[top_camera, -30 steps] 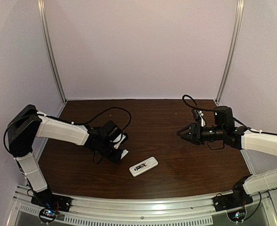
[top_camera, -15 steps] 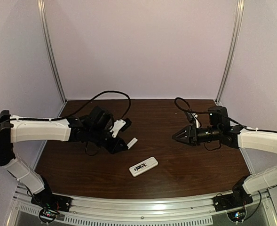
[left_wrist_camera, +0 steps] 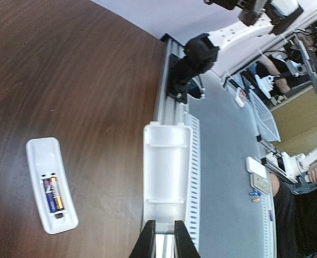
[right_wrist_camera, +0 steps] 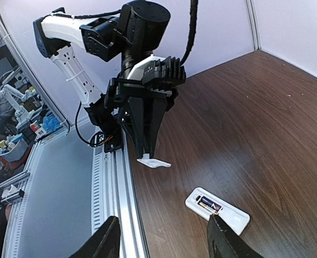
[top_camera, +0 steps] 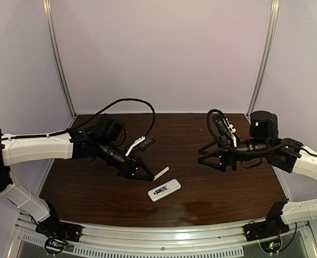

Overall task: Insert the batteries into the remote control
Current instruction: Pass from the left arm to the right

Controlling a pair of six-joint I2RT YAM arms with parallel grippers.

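— Where is the remote control (top_camera: 164, 190)?
— Small, white, oblong, lying flat on the dark wooden table (top_camera: 174, 140), back side up, near the front edge.
— And the batteries (left_wrist_camera: 53, 195)?
— Side by side in its open recess, one purple, one gold.

Batteries (left_wrist_camera: 53, 194) lie inside remote control (left_wrist_camera: 42, 156), on table (left_wrist_camera: 67, 80).

Off-task things I saw
Thin white cover (top_camera: 161, 173) hung above the brown table (top_camera: 212, 188); 1 aluminium rail (top_camera: 163, 234) edged its near side.
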